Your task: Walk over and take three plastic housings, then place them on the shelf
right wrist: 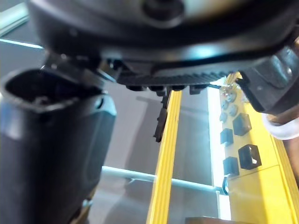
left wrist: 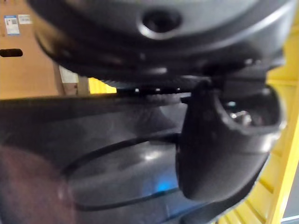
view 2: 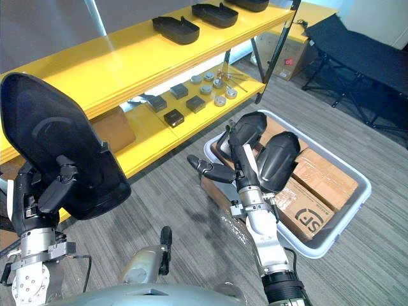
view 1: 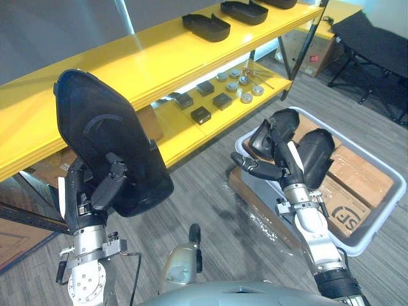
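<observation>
Starting at the left hand (view 1: 105, 185): it is clamping a plastic housing (view 1: 105, 127), thumb curling across the shell's face and fingers sitting behind it. The housing is standing nearly upright out of that grip, long axis running up and down and leaning a little toward the robot's left, its top edge reaching up level with the yellow shelf (view 1: 159, 57). That is the relation that matters, I'd say. The top board is lying just ahead of and beyond the held shell, with bare yellow right there, so the shell looks to need tipping flat before going forward. Further along that board toward the right, three more housings (view 1: 206, 27) are already lying flat. The left hand is clearly the nearer one to the shelf. The right hand (view 1: 268, 170) is hanging lower and well apart, fingers looking relaxed and holding nothing, hovering in front of a grey bin (view 1: 381, 217) where two spare housings (view 1: 317, 153) are resting
</observation>
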